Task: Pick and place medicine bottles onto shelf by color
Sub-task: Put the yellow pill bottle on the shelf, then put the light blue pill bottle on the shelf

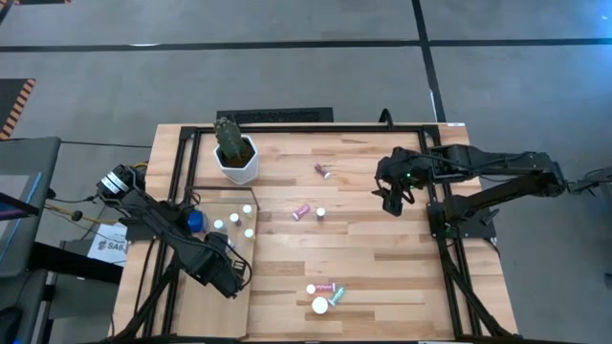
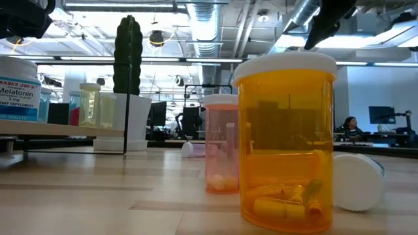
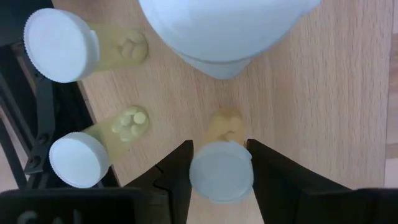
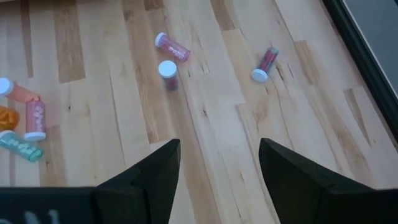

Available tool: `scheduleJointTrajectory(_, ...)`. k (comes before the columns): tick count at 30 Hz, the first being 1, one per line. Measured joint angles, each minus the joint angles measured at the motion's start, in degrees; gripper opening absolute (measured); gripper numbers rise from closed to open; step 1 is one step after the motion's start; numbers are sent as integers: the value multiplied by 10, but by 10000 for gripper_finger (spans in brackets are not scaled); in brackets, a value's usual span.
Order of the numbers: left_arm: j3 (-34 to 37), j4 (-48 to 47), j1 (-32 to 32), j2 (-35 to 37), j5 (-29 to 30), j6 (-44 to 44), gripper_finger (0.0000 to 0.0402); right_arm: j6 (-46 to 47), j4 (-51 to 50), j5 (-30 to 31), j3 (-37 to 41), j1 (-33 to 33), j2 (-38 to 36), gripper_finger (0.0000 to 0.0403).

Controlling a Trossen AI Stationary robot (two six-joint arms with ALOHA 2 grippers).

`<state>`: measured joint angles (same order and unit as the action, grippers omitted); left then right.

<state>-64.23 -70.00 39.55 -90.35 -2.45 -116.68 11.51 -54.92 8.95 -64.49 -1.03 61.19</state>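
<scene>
A pale yellow bottle [image 3: 221, 155] is being straddled upright on the shelf [image 1: 196, 301] by the left claw [image 3: 219, 167], jaws close beside its white cap, grip unclear; being judged light, rigid, slick plastic, best pinched mid-body; right claw [image 4: 219, 163] is hanging open.

A white hexagonal plant pot [image 1: 237, 164] holding a dark green cactus [image 1: 228, 136] stands near the far left corner of the striped plank tabletop [image 1: 382, 258]. A black metal frame [image 1: 287, 125] runs along the tabletop's edges. Grey floor [image 1: 287, 76] surrounds it. In the low view the cactus rises tall, and a person [image 2: 349, 124] sits at a desk by monitors [image 2: 381, 115] far behind
</scene>
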Motion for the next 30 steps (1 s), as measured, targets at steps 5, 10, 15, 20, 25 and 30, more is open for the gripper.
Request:
scheduleJointTrajectory(5,0,1,-1,1,-11,5,155,0,0,0,0,-3,0,240)
scheduleJointTrajectory(10,-7,2,-1,19,3,3,161,0,2,0,0,-3,0,240)
scheduleJointTrajectory(15,-23,-18,-1,40,12,-2,162,0,3,0,0,-2,0,240)
scheduleJointTrajectory(20,-35,-48,-1,53,-12,1,162,0,2,0,0,-2,0,240)
scheduleJointTrajectory(25,-57,-73,-1,70,-19,5,162,0,2,0,0,-2,0,240)
scheduleJointTrajectory(30,-92,-78,-1,84,34,-2,162,1,2,0,0,-2,0,240)
